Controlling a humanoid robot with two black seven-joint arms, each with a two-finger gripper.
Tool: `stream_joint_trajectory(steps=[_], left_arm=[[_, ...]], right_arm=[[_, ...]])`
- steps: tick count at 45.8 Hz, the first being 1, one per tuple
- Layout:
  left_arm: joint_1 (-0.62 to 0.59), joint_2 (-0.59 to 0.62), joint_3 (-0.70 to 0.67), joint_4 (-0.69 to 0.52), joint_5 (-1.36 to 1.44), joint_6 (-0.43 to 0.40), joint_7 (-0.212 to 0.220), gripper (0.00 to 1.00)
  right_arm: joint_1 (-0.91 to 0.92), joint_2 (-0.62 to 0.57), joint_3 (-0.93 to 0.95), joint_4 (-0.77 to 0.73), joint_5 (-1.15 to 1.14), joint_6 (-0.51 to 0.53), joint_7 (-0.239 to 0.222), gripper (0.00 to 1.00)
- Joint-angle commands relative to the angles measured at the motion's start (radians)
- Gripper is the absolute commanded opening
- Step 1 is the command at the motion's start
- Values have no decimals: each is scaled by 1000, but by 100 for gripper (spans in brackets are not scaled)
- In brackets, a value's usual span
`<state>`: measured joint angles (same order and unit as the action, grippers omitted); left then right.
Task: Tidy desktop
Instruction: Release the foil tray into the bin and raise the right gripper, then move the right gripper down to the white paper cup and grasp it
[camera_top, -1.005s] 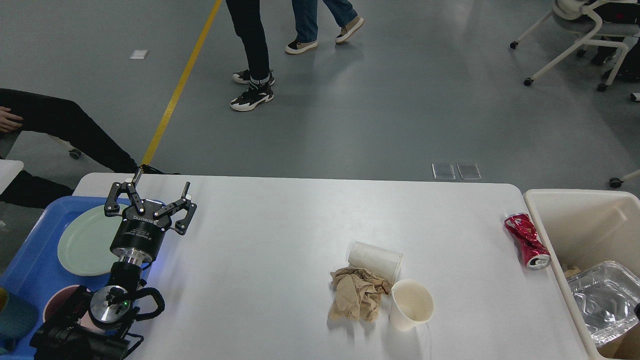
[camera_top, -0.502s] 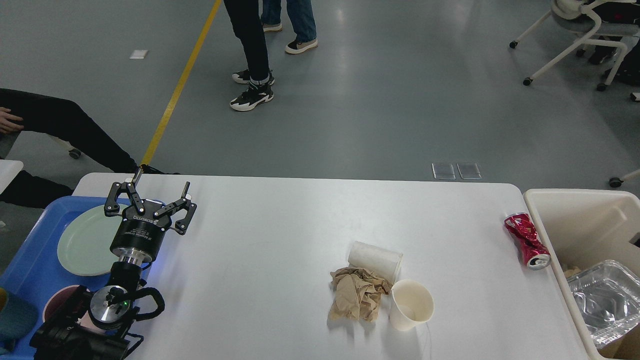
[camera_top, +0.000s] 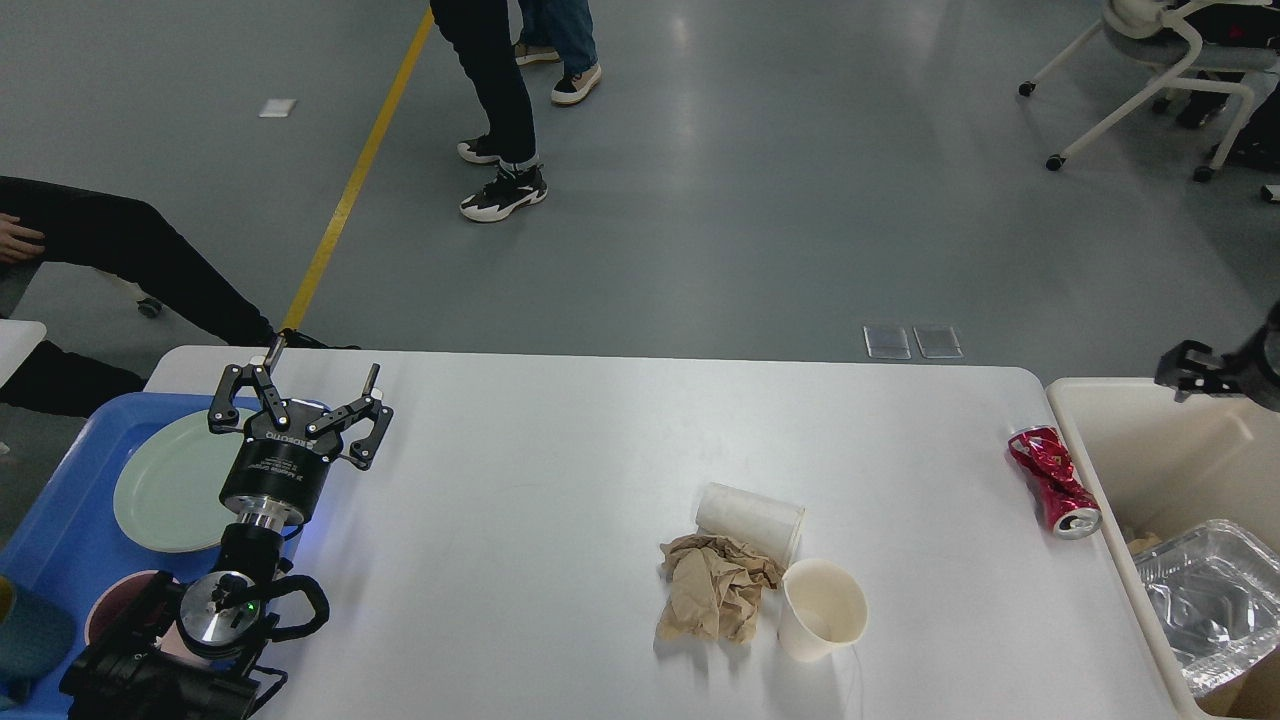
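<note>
The white desktop (camera_top: 560, 480) holds a crumpled brown paper (camera_top: 712, 592), an upright paper cup (camera_top: 822, 622) touching it, a paper cup lying on its side (camera_top: 750, 518) behind it, and a crushed red can (camera_top: 1053, 482) near the right edge. My left gripper (camera_top: 322, 362) is open and empty, held above the desktop's left end beside the blue tray. My right gripper (camera_top: 1190, 370) shows only partly at the right edge, above the cream bin; its fingers cannot be told apart.
A blue tray (camera_top: 55, 545) at the left holds a green plate (camera_top: 160, 495) and a pink bowl (camera_top: 115, 610). A cream bin (camera_top: 1165, 450) at the right holds a foil tray (camera_top: 1215, 600). People stand on the floor beyond the table.
My right gripper has come into view at the right edge above the bin. The left arm and the things on the desktop have not moved. The people behind shifted.
</note>
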<state>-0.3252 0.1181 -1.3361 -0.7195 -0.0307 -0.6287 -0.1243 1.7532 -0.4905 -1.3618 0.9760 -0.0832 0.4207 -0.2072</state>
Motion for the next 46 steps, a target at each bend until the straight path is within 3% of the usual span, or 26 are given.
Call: stream_joint_trajectory(steps=[1, 8, 20, 27, 46], left_arm=[[0, 0, 0, 0, 0, 0, 0, 97], [2, 0, 0, 0, 0, 1, 0, 97], [2, 0, 0, 0, 0, 1, -2, 97], [2, 0, 0, 0, 0, 1, -3, 97], [0, 0, 0, 0, 0, 0, -2, 97]], right_arm=[[169, 87, -20, 105, 8, 127, -1, 100], [371, 113, 30, 283, 16, 225, -3, 100], [644, 119, 53, 619, 75, 214, -1, 100], [704, 165, 44, 693, 235, 211, 0, 100], [720, 224, 115, 705, 287, 208, 11, 100]])
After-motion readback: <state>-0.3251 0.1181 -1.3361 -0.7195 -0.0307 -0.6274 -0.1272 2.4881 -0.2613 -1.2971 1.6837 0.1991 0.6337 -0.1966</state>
